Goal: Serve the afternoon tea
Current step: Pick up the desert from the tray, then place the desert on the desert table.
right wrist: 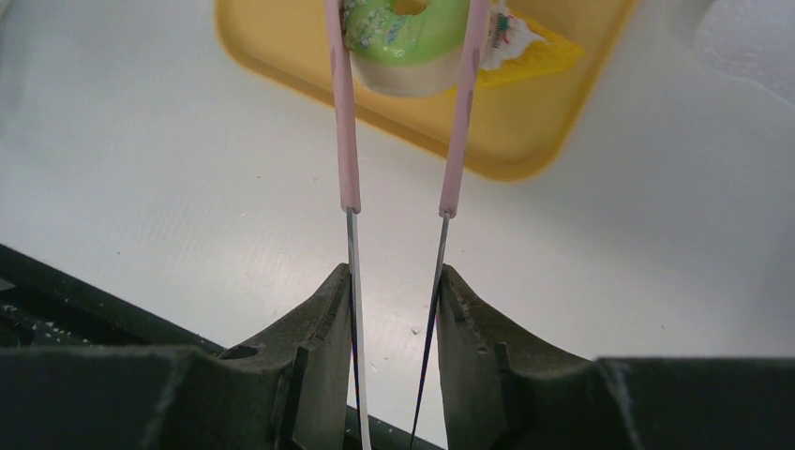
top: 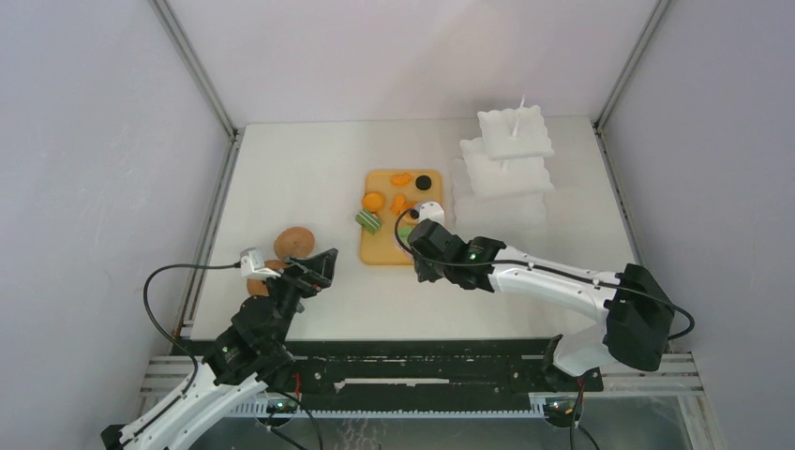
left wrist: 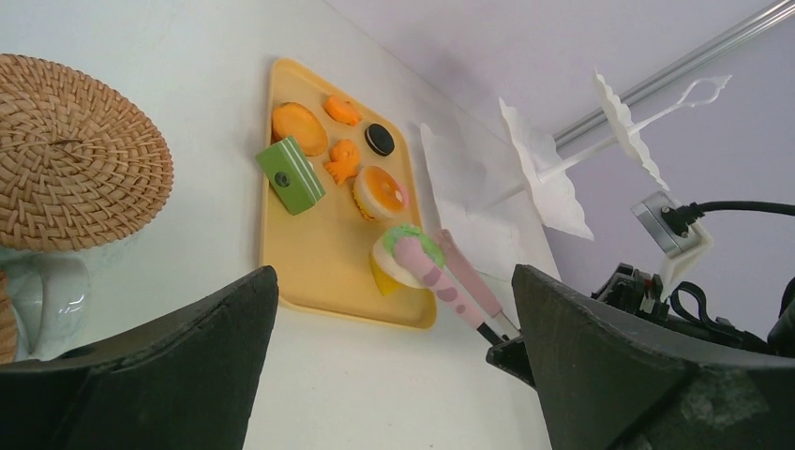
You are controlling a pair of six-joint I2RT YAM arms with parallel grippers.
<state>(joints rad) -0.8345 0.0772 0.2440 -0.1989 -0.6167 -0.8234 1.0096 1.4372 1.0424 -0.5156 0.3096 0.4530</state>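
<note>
Right wrist view: my right gripper (right wrist: 394, 277) clamps thin pink tongs (right wrist: 348, 141) pinching green-iced toy donut (right wrist: 408, 33); left gripper (left wrist: 394, 281) spread wide, empty; white tiered stand (top: 506, 169) looks bare.

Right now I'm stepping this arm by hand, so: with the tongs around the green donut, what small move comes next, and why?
Probably a short move right, toward the white stand. The right jaws pinch the tongs, whose tips hug the donut on both sides, already lifted above the tray near the yellow wedge; going right should bring it nearer the stand.
</note>
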